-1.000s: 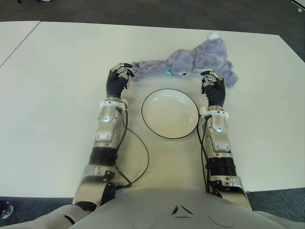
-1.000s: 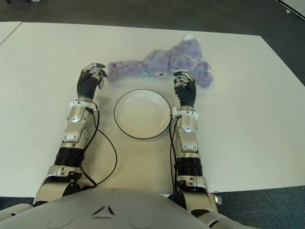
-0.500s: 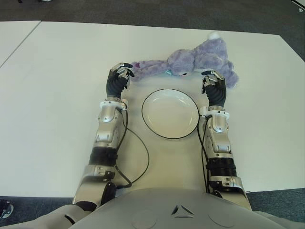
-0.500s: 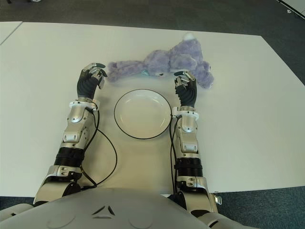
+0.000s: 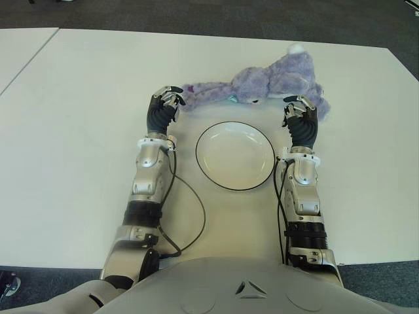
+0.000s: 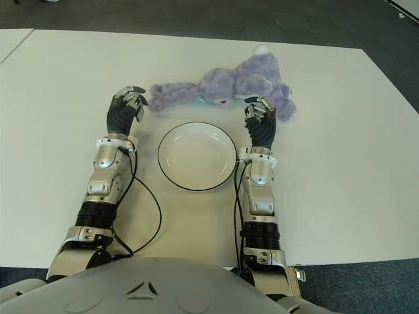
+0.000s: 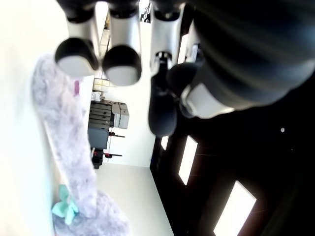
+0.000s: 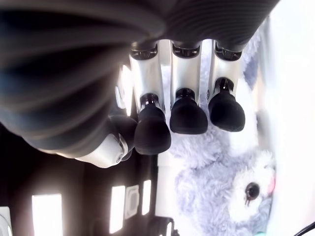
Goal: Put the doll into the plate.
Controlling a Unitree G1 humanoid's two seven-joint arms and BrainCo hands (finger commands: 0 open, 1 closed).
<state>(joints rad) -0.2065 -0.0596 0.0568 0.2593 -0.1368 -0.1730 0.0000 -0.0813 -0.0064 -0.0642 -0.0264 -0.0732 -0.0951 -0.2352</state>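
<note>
The purple plush doll lies stretched across the table just beyond the white plate, which holds nothing. My left hand sits at the doll's thin left end, fingers loosely curled with nothing in them; the left wrist view shows the fingertips apart from the doll's fur. My right hand is at the doll's thick right end, just in front of it. Its fingertips hover beside the doll's body, right of its face, without gripping it.
A black cable loops on the table beside my left forearm. The table's far edge meets dark carpet beyond the doll. A second white table adjoins at the far left.
My right hand has shifted a little to the right, toward the doll's thick end. The left hand, the doll and the plate have stayed put.
</note>
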